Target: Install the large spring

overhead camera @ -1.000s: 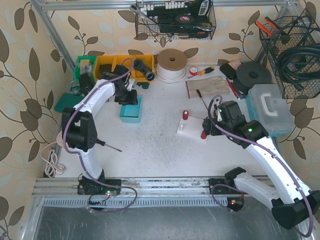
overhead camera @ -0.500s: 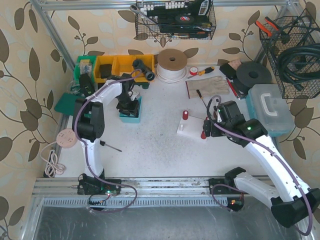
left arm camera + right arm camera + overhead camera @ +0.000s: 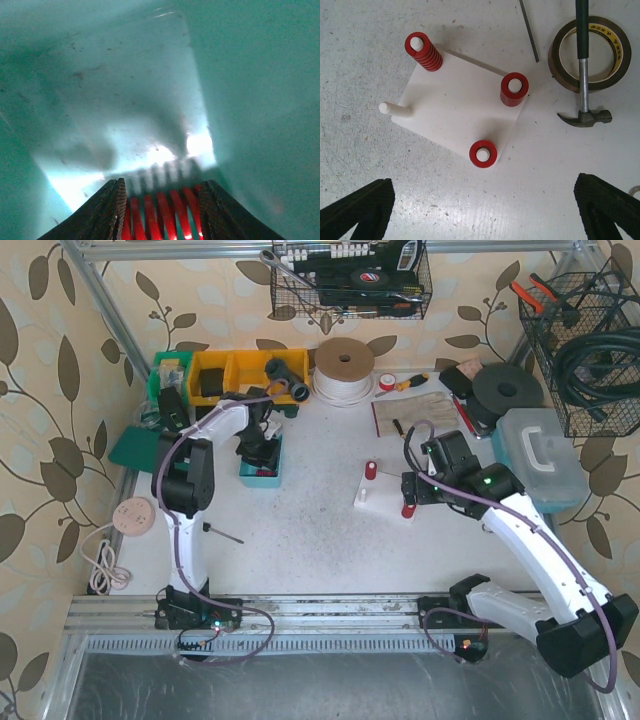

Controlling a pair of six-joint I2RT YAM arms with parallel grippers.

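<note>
My left gripper (image 3: 258, 450) is down inside the teal bin (image 3: 262, 475). In the left wrist view its fingers (image 3: 112, 205) are part open around a large red spring (image 3: 162, 215) lying crosswise in the bin. The white peg plate (image 3: 460, 105) lies on the table, also in the top view (image 3: 368, 492). It carries three red springs on pegs (image 3: 423, 51), (image 3: 514, 89), (image 3: 483, 153) and one bare white peg (image 3: 395, 109). My right gripper (image 3: 485, 210) is open and empty, hovering above the plate's right edge.
A hammer (image 3: 583, 75) lies across a tape roll (image 3: 590, 52) right of the plate, with a thin black rod (image 3: 529, 30) nearby. Yellow bins (image 3: 235, 375), a cable reel (image 3: 344, 368) and a clear box (image 3: 540, 455) ring the table. A small pin tool (image 3: 222, 532) lies front left.
My left arm has folded up and lowered its gripper into the teal bin, fingers still part open around the red spring. My right gripper has barely moved.
</note>
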